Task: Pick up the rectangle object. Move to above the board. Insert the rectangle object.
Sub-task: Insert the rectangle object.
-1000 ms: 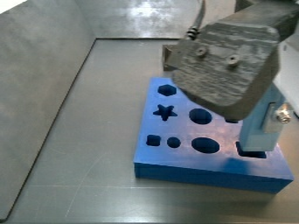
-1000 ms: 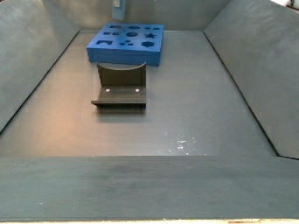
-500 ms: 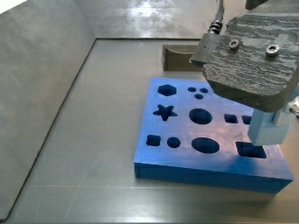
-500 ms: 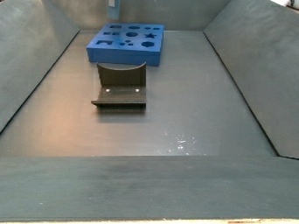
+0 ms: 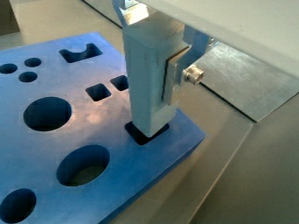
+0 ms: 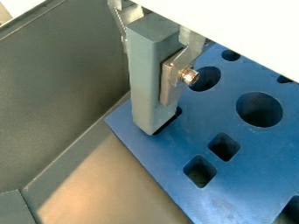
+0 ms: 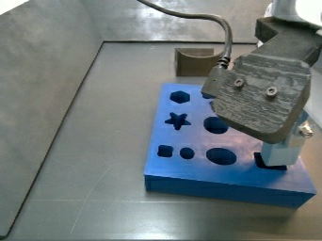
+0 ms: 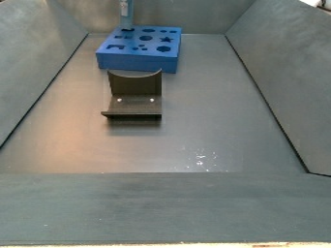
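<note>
The rectangle object (image 5: 149, 114) is a tall light-blue block standing upright between the gripper's fingers. My gripper (image 5: 153, 74) is shut on it, and a silver finger plate (image 5: 176, 75) presses its side. The block's lower end is just above the rectangular cut-out at the corner of the bright-blue board (image 5: 70, 131). Both wrist views show this, with the block (image 6: 149, 96) over the board (image 6: 233, 153). In a side view the gripper (image 7: 280, 141) hangs over the board's (image 7: 189, 176) near right corner with the block (image 7: 280, 152) under it. In a side view the board (image 8: 139, 58) lies far back.
The dark fixture (image 7: 194, 61) stands behind the board and shows in front of it in a side view (image 8: 134, 97). Grey walls (image 7: 51, 85) enclose the floor. The board's other cut-outs include a star (image 7: 178, 120) and circles (image 5: 47, 114). A cable (image 7: 201, 19) runs to the gripper.
The gripper has come down with the block over the board's corner. The block's lower end is now just above the rectangular cut-out.
</note>
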